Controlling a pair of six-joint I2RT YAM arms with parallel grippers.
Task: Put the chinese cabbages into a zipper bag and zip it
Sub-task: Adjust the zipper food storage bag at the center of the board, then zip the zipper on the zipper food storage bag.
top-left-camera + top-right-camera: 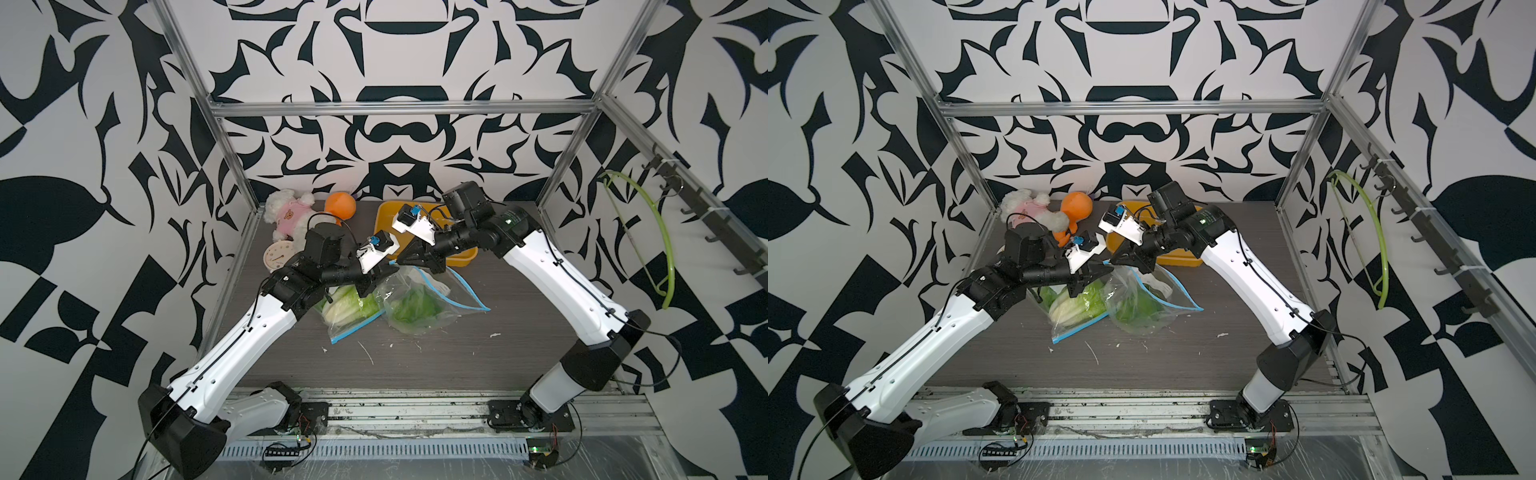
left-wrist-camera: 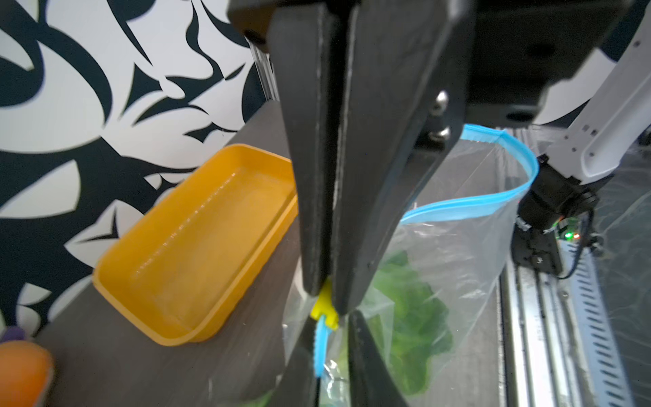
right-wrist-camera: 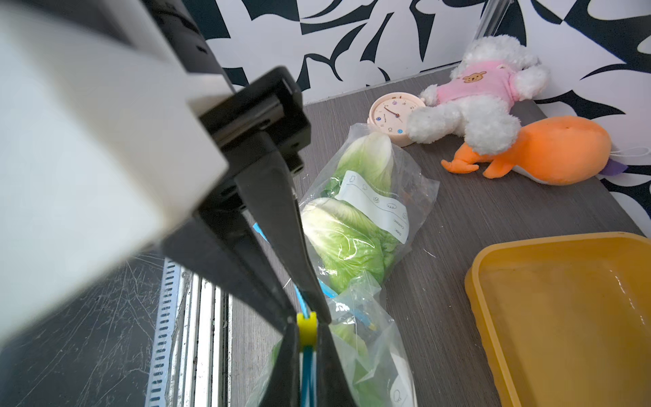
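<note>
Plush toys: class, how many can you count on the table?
2. The white plush toy in pink lies at the back corner by the clock; the orange plush toy lies beside it. None seems hidden.

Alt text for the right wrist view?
The right gripper is shut on the zipper bag at its yellow slider, with green cabbage inside. Beyond lie another bag holding two chinese cabbages, a yellow tray, a clock, a white plush and an orange plush.

cabbages: green-white | zipper bag: clear, blue strip | slider: yellow | tray: orange-yellow | wall: black-white swirls
</note>
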